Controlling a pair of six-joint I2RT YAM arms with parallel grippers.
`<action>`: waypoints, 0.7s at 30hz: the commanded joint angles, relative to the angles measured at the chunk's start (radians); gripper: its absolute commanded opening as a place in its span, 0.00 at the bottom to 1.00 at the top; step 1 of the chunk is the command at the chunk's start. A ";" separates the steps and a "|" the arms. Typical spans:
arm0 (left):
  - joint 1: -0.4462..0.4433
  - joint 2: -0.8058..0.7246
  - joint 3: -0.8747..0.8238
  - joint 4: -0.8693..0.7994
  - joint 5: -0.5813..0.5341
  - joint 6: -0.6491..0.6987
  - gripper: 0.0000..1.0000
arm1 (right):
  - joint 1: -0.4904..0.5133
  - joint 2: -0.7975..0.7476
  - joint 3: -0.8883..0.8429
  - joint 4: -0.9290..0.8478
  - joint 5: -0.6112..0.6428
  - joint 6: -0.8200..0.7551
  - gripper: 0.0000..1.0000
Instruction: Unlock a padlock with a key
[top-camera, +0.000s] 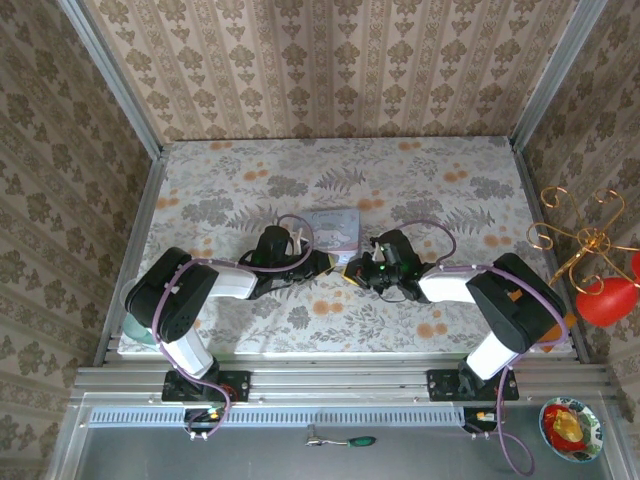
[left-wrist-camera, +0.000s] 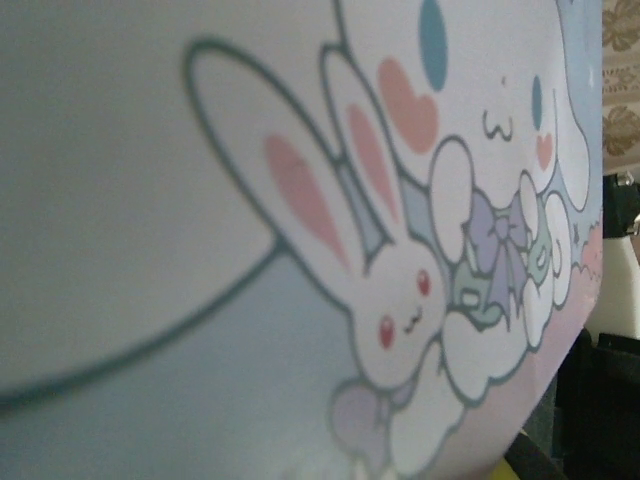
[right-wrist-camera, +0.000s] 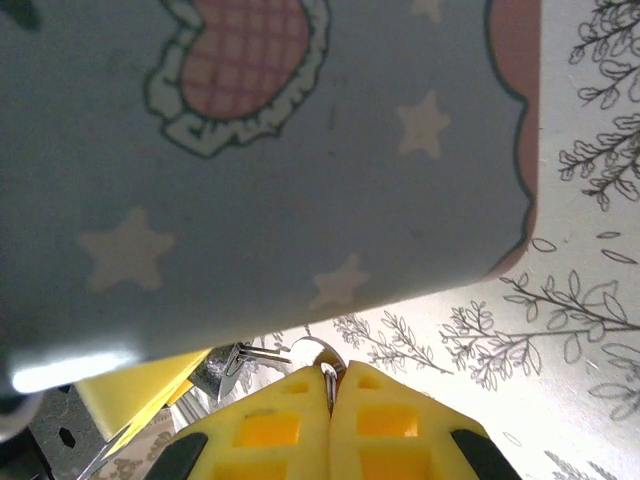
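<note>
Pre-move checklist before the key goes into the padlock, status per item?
1. Right pincer shut on the key: ok, the yellow fingertips pinch its silvery head.
2. Key blade free, sticking out sideways from the fingertips: ok.
3. Padlock keyhole lined up with the key: cannot tell.
4. Left pincer gripping the padlock: cannot tell.
5. Tin out of the way: not ok, it sits close behind both pincers.

Two robot arms (top-camera: 215, 285) (top-camera: 490, 295), one cartoon tin (top-camera: 335, 228), one key (right-wrist-camera: 262, 352), one screwdriver (top-camera: 350, 441)
</note>
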 joint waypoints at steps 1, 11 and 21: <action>-0.058 0.002 0.008 0.105 0.110 -0.066 0.07 | 0.073 -0.004 0.054 0.267 -0.057 0.020 0.00; -0.042 0.015 -0.012 0.158 0.077 -0.089 0.06 | 0.122 -0.002 0.053 0.298 -0.036 0.063 0.00; -0.027 0.014 -0.044 0.156 0.098 -0.072 0.05 | 0.051 -0.116 0.031 0.124 0.016 -0.023 0.00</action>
